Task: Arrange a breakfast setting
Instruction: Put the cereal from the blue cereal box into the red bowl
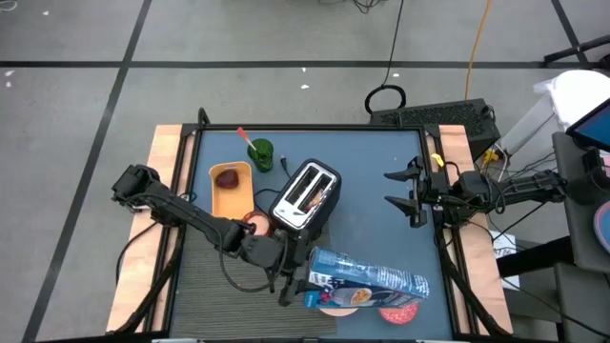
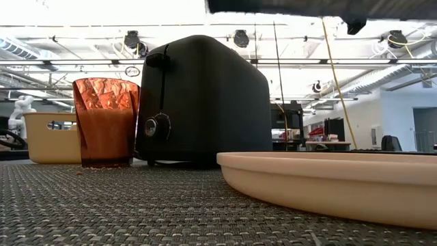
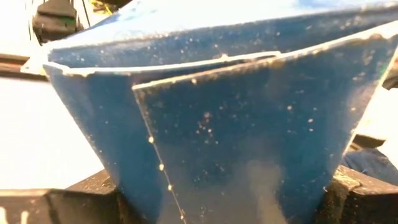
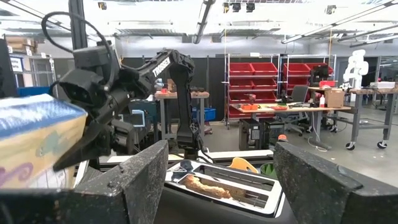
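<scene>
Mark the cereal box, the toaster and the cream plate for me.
cereal box (image 1: 372, 281): high view, middle of its blue top face.
toaster (image 1: 307, 195): high view, top between the slots.
cream plate (image 2: 328, 181): low view, its outer wall.

Overhead ceiling lights give the table even, bright light from above with only soft shadows in the high view, while in the low view those lamps blow out the ceiling to white glare and leave the toaster (image 2: 203, 99) as a dark silhouette. The woven mat (image 2: 123, 205) is sharp close up (the room behind goes soft), and the left wrist view is filled by a blurred blue cereal box (image 3: 236, 124) against burnt-out white
</scene>
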Robot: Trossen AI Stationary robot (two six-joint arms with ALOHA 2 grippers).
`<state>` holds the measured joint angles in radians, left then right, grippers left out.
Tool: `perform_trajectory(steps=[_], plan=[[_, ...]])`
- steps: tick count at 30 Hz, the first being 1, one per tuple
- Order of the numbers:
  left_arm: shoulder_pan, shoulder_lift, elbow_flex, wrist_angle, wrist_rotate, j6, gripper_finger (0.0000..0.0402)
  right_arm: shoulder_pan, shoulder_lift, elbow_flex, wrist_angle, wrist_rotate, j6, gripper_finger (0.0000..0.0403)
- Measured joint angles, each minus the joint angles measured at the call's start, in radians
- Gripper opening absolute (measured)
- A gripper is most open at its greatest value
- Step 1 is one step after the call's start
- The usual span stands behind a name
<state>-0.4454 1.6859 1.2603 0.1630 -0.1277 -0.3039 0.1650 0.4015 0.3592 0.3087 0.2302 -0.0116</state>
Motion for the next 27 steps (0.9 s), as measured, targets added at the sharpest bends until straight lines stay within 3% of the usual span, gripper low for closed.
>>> perform_trajectory(steps=[8,27], plan=[[0.000,0.000,0.122,-0.194,-0.003,0.047,0.0290,0.000,0.000,0.000,0.000,0.000,0.000,0.0279],[0.001,0.037,0.127,-0.184,0.022,0.003,0.0289,0.000,0.000,0.000,0.000,0.000,0.000,0.0279]])
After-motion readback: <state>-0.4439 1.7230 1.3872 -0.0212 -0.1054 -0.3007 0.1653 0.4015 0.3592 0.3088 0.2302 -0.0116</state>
